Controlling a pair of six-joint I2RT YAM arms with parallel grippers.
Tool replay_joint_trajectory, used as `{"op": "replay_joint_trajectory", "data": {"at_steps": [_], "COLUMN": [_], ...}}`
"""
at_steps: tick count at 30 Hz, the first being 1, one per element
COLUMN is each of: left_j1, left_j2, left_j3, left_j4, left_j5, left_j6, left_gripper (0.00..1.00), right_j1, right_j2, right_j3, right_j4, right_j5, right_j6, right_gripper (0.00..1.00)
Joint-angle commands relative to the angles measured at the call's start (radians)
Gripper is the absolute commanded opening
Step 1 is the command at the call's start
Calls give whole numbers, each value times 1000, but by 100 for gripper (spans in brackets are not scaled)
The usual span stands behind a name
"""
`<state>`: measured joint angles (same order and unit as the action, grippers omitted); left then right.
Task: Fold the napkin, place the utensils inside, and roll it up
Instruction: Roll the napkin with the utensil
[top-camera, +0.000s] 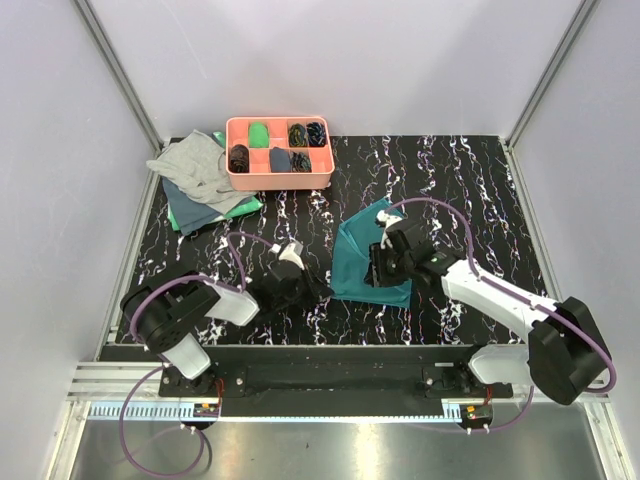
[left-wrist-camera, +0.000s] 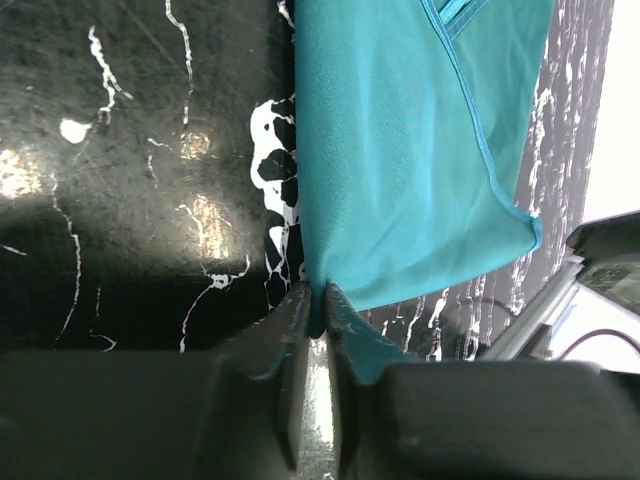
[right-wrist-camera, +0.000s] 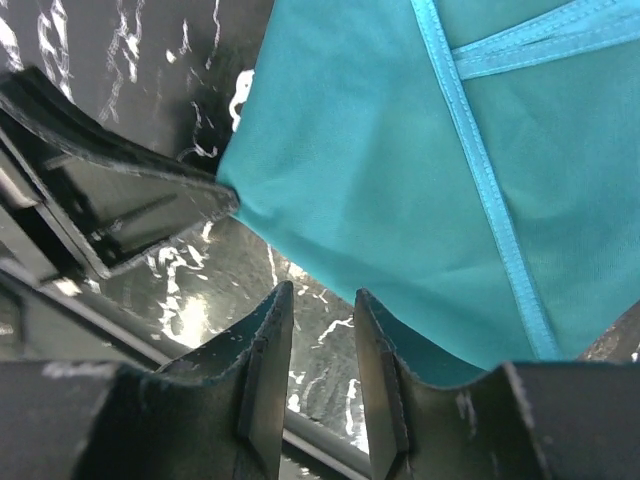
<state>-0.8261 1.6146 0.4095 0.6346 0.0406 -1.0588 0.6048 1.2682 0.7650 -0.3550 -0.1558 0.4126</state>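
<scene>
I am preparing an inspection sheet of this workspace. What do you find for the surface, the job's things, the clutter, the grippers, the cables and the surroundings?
surface: black table with white veins.
job's things: teal napkin near the middle, one part folded over; utensils: nothing seen.
clutter: coral tray holding rolled cloths at the far edge; grey cloth on a pile of cloths beside it.
grippers: left gripper pinches a napkin corner; right gripper open at the napkin's edge, nothing between its fingers.
cables: purple cables loop along both arms.
surroundings: pale walls, metal frame posts.
</scene>
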Motion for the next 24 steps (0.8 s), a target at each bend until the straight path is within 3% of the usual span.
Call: {"op": "replay_joint_trajectory", "data": {"at_steps": [1,3,8,15,24], "left_j1": [41,70,111,162,206], "left_j2": [-8,-30,-62,-114,-157], "left_j3": [-14,-17,14,32,41], "left_j4": [39,28,-35,-117,-164], "left_j5": [57,93,215,304,347], "left_j6": [-15,-18,-9,8,29], "left_gripper": [5,0,0,0,0], "right_j1": [99,174,291,487,621], "right_j2": [3,0,31,189,365], "right_j3": [33,30,45,123,215], "right_j4": [45,54,103,146,163], "right_j5": [131,211,335,569,726], "right_j6": [-93,-129,-190,-258,-310], "right_gripper": [40,41,46,56,58]}}
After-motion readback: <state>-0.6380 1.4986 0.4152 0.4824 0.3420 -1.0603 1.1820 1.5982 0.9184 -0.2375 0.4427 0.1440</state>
